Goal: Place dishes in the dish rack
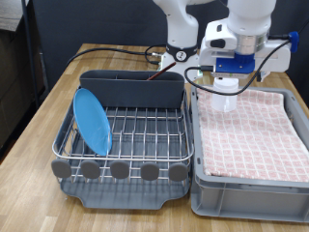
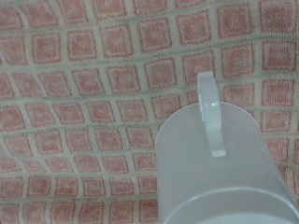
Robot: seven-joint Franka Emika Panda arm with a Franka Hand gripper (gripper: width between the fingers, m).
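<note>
1. White and handled, the mug (image 2: 220,163) fills the near part of the wrist view, its handle seen edge-on, with the pink checked towel (image 2: 84,84) spread beyond it.
2. The claw (image 1: 226,101) hangs over the far end of the grey crate (image 1: 246,188) at the exterior view's right; a pale shape at its tip seems to be the mug (the view is too coarse to be sure).
3. Neither picture shows the fingers plainly, but the claw is open and does not grip the mug.
4. The light-blue plate (image 1: 93,121) stands on edge in the dish rack (image 1: 145,126), at its left side in the exterior view, leaning against the wires.
5. The rack and crate sit side by side on the wooden table (image 1: 43,116).
6. The crate's right edge is cut off by the frame.
</note>
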